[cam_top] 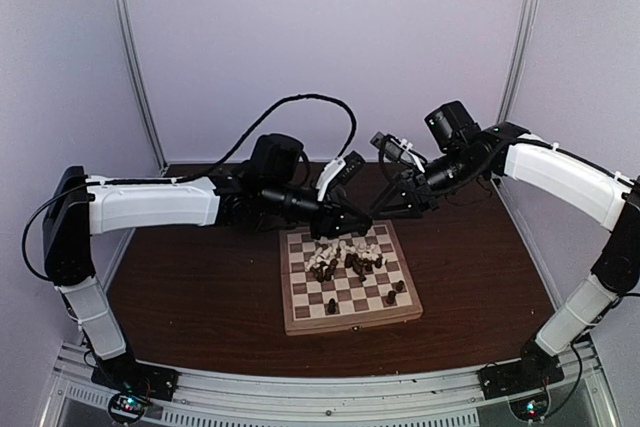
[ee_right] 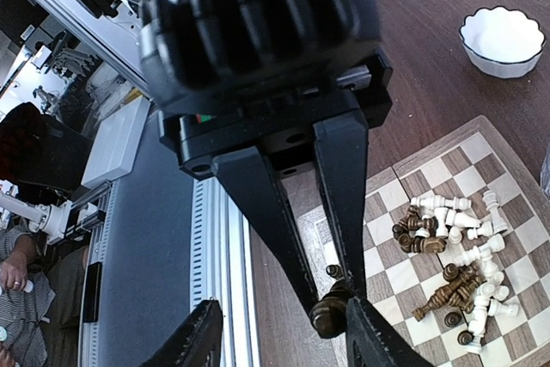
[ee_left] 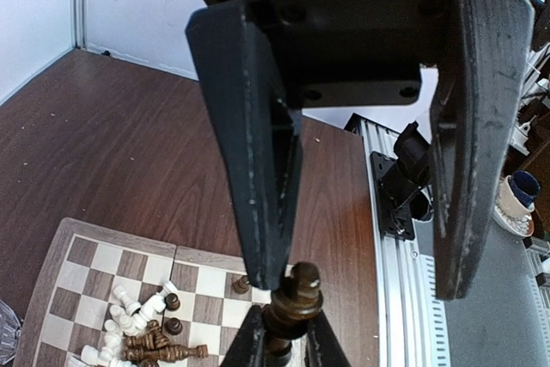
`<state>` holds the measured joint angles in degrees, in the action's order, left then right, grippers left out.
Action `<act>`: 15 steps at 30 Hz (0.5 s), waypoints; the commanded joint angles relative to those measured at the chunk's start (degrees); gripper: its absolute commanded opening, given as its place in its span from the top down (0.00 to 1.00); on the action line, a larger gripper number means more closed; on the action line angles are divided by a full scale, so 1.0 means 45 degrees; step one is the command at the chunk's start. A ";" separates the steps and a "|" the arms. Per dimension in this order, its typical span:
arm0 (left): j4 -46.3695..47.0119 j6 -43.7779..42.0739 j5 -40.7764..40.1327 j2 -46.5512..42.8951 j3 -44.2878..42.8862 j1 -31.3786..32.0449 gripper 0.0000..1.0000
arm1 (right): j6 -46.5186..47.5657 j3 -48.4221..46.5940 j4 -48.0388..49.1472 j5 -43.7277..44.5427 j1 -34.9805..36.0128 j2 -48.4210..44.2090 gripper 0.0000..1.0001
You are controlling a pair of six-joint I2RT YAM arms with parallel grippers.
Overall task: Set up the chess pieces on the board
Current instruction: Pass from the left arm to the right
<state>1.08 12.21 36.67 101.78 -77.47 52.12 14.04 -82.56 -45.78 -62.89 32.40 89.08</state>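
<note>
The board (cam_top: 350, 324) lies mid-table with a heap of dark and cream chess pieces (cam_top: 348, 259) lying in its centre. A few dark ones (cam_top: 331, 305) stand on its near rows. Both grippers meet above the board's far edge. My left gripper (cam_top: 358, 222) (ee_left: 288, 317) is shut on a dark brown chess piece (ee_left: 296, 294) (ee_right: 329, 314), which it holds in the air. My right gripper (cam_top: 385, 209) (ee_right: 285, 305) is open, with its fingers (ee_left: 258, 169) spread wide on either side of that piece. One finger stands close beside the piece.
A white scalloped bowl (ee_right: 503, 40) sits on the dark tabletop beyond the board. A clear glass object (ee_left: 7, 333) shows at a board corner. An aluminium rail (cam_top: 300, 387) runs along the table's near edge. Booth walls close in the back and sides.
</note>
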 commanded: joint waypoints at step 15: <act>0.1373 0.0393 0.0251 -0.0332 0.0121 -0.0058 0.87 | -0.0372 0.0639 0.0699 0.1406 0.0231 -0.0163 0.67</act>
<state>0.80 13.63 37.08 101.78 -76.93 52.16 13.80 -80.93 -43.53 -60.18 32.75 88.99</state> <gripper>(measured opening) 0.139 0.348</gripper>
